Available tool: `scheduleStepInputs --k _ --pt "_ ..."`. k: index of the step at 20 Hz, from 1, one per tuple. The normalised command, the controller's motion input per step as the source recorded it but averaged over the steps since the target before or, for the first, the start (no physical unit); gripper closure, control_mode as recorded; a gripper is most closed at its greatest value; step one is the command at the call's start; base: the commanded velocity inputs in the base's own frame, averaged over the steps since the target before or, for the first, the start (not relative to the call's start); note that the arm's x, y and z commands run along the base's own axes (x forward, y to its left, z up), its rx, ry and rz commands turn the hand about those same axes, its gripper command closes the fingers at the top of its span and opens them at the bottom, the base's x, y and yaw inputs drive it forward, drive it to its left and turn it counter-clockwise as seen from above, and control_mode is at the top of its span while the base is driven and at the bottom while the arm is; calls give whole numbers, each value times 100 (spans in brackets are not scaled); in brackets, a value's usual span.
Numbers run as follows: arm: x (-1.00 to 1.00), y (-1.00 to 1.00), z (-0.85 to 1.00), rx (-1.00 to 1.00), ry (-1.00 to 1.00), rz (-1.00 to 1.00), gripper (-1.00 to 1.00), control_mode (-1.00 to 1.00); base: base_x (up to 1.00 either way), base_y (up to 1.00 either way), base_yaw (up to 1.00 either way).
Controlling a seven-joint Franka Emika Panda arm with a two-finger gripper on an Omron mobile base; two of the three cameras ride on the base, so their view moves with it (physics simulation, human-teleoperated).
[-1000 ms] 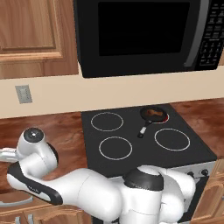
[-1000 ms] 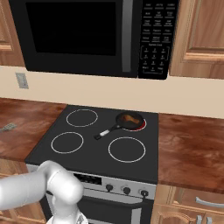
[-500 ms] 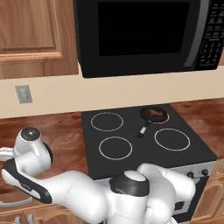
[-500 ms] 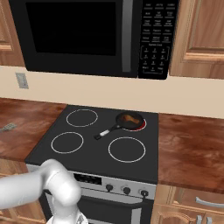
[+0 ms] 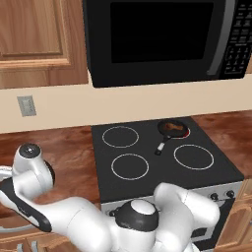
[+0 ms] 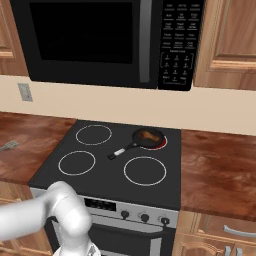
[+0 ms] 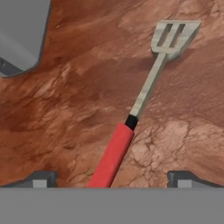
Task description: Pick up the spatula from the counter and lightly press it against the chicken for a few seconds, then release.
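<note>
The hand hung low over the brown surface, its jaws spread as wide as they go and gripping nothing. Its 2 dark finger tips stood well apart at the bottom of the hand view, and the red handle of the spatula ran down between them, touching neither tip.

The spatula lay flat on the surface. From the red grip, a short black collar led to a pale metal shaft and on to a slotted blade at the far end, angled up and to the right in that view. A grey sink corner cut into the upper left of that view, near the spatula but apart from it.

Further off, the black stove sat between 2 stretches of the same brown surface. A small pan rested on the back right burner, which glowed red, with the chicken inside it and its handle pointing toward the front left. A black microwave hung above the stove.
</note>
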Motion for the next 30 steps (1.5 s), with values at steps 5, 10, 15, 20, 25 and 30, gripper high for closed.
scheduleStepInputs --k 5,10,15,20,25,30 --pt "0 0 -14 0 0 -5 -100 -100 0 0 0" --pt "0 0 -16 0 1 -4 -100 -100 0 0 0" --pt "8 2 -17 0 4 -3 -100 -100 0 0 0" --pt "17 9 -15 0 4 -3 -100 -100 0 0 0" --pt "22 19 -13 0 4 -3 -100 -100 0 0 0" --pt "24 29 -15 0 5 -3 -100 -100 0 0 0"
